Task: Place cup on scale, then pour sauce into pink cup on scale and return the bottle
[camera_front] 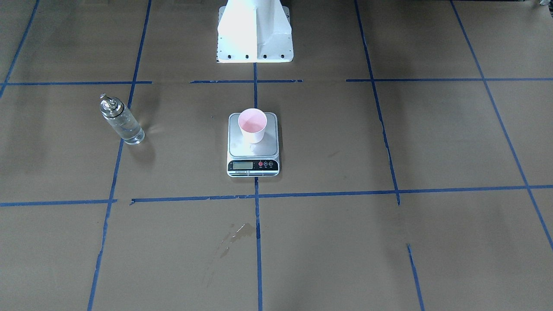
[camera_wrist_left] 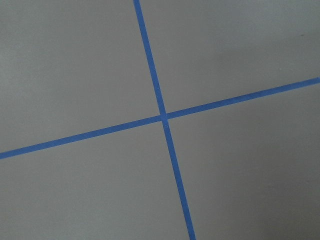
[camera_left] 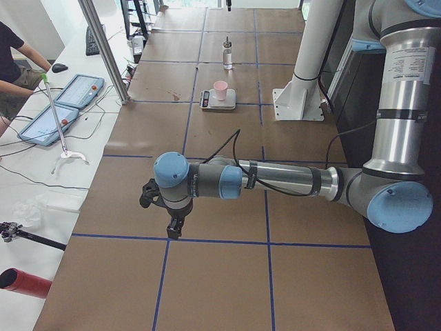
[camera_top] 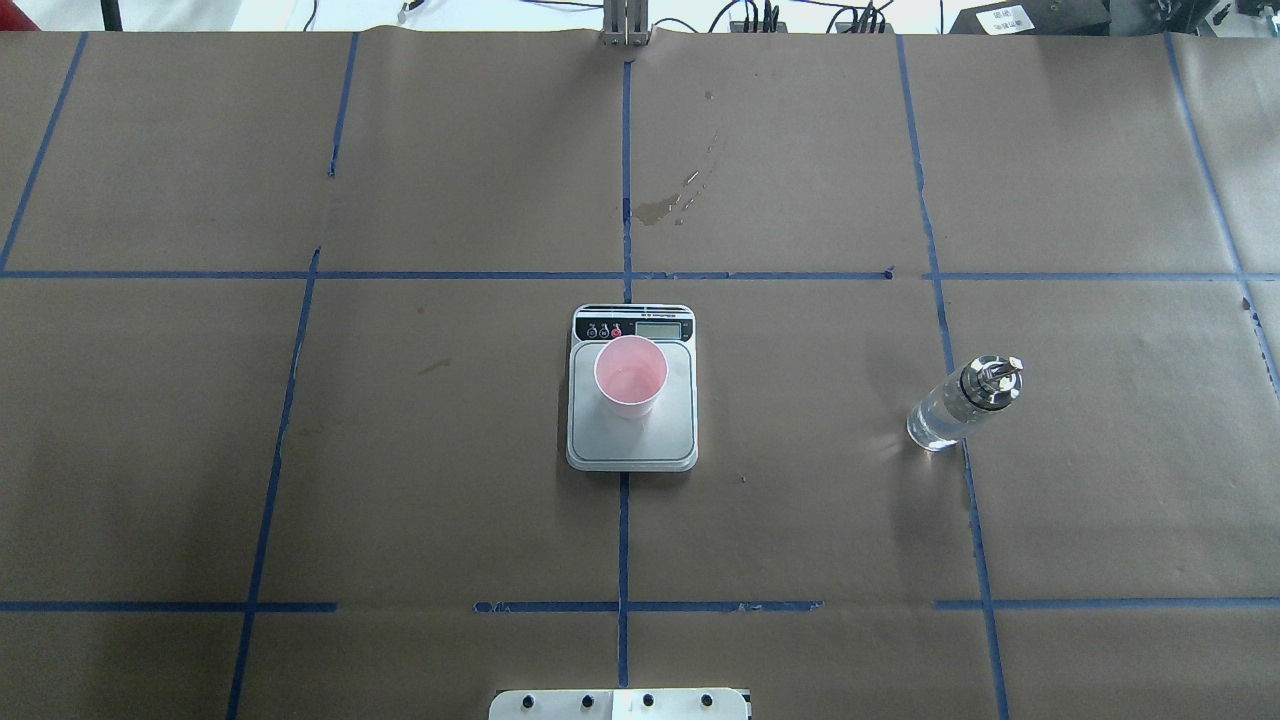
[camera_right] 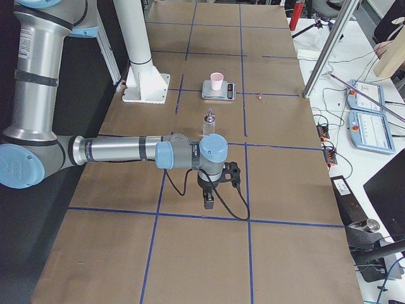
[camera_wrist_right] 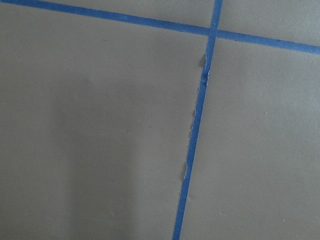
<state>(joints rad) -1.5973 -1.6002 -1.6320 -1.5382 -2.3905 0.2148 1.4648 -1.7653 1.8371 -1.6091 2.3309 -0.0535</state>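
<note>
Reporting across the overhead view, left to right.

My left pincer (camera_left: 173,227) is hanging over bare bench (camera_top: 450,450) at the far left end, well apart from everything. It is showing only in a side view, so I cannot tell whether its jaws are parted or closed.

At centre, the scale (camera_top: 672,430) is lying flat with its display at the 12 o'clock edge. The cup (camera_top: 630,378) is standing upright on the platform, sitting toward 11 o'clock rather than dead centre. I cannot tell whether it is holding any liquid.

At 3 o'clock from the scale, well apart, the bottle (camera_top: 945,410) is standing upright on a tape line, with sauce (camera_top: 930,425) showing through the glass.

My right pincer (camera_right: 209,201) is hanging beyond it at the right end, with nothing in it that I can make out. Its jaw state is likewise unreadable.

Risks I am flagging:
- The bottle is looking tall, slim and smooth, so an off-centre or weak grip is risking a tip or a slip.
- The cup is looking light and narrow, so a nudge from the spout is risking a slide off the platform.
- A fast tilt is risking an overshoot past the rim onto the display.
</note>
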